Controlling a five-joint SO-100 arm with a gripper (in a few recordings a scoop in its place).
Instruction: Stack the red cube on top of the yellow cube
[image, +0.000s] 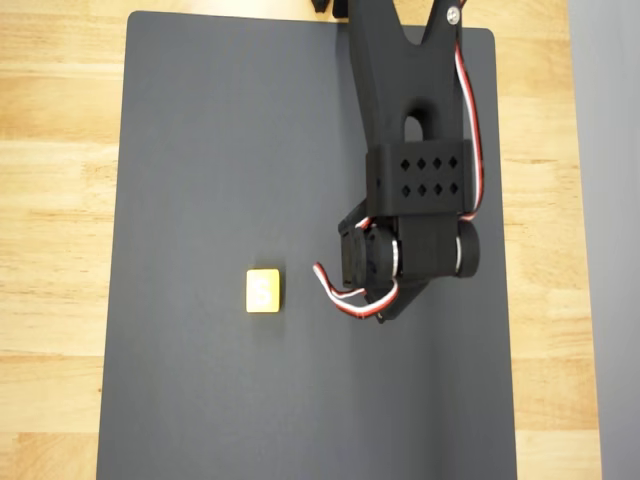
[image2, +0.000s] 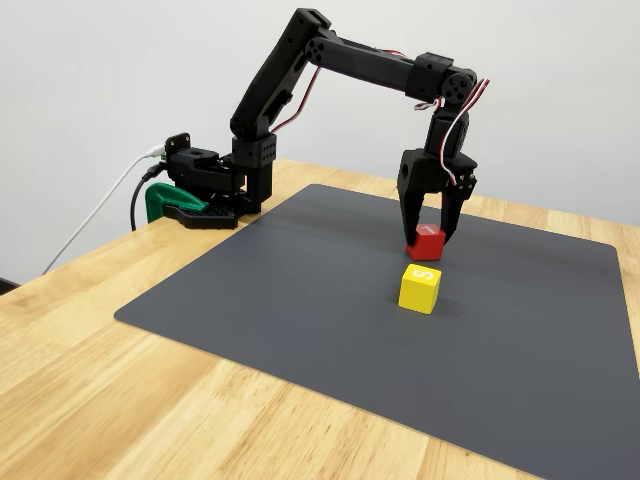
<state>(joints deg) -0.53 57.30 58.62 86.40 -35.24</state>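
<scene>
In the fixed view the gripper (image2: 428, 236) points down with its two fingers on both sides of the red cube (image2: 426, 243), closed around it; the cube is on the dark mat (image2: 250, 290). The yellow cube (image2: 420, 288) stands just beside, in front, not touching.

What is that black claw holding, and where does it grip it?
The claw is around the red cube, fingers at its opposite sides near the top. The cube looks still on the mat; a firm grip cannot be told.
</scene>
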